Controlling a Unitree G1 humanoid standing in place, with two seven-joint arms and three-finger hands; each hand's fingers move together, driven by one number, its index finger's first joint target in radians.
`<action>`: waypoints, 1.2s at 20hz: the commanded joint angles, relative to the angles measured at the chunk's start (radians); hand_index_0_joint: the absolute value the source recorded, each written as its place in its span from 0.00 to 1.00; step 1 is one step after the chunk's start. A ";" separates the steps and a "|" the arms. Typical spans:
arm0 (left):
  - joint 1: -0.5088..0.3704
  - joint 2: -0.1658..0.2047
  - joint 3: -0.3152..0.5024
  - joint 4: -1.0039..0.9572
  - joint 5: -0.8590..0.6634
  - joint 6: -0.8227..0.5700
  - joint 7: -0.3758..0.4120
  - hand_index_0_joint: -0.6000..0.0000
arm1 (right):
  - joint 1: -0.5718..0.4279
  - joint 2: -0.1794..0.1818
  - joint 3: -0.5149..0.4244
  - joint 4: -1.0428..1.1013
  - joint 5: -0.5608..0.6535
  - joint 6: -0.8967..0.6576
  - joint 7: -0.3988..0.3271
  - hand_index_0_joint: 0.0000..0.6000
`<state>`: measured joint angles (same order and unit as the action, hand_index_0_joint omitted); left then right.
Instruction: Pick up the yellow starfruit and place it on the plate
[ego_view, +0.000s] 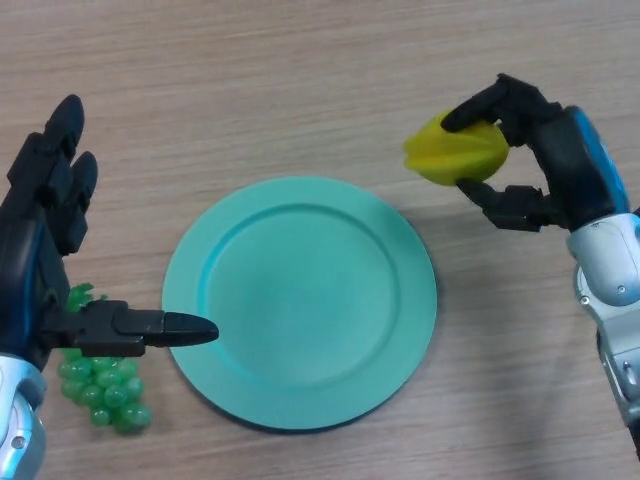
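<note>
on the wooden worktop (300, 80) you have the green plate (300, 300) near the middle, your right hand (545, 160) with fingers curled round the yellow starfruit (458, 150) just beyond the plate's right rim, your left hand (45, 250) open-fingered over green grapes (105, 385).

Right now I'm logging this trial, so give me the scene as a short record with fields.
starfruit: yellow, held off the plate, to its upper right
right hand: curled round the starfruit
left hand: open, fingers straight, thumb tip over the plate's left rim
plate: teal, nothing on it, centre of the table
grapes: green bunch, beside the plate's left edge, partly under the left hand
table: wood grain
</note>
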<state>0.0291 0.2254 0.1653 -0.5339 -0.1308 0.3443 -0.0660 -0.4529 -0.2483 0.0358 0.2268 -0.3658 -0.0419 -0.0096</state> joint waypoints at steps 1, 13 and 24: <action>-0.029 0.030 0.057 -0.077 -0.036 -0.127 0.027 1.00 | -0.035 0.015 -0.045 -0.133 0.120 -0.021 0.008 1.00; -0.051 0.042 0.100 -0.092 -0.085 -0.162 0.060 1.00 | 0.093 0.058 0.203 -0.336 0.217 0.087 -0.053 1.00; -0.142 0.083 0.068 -0.067 -0.037 -0.160 0.068 1.00 | 0.194 0.058 0.342 -0.330 0.362 0.117 -0.112 1.00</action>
<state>-0.0764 0.2641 0.2017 -0.5620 -0.2067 0.3185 -0.0009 -0.2315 -0.1912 0.3951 -0.0517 -0.0270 0.1815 -0.0795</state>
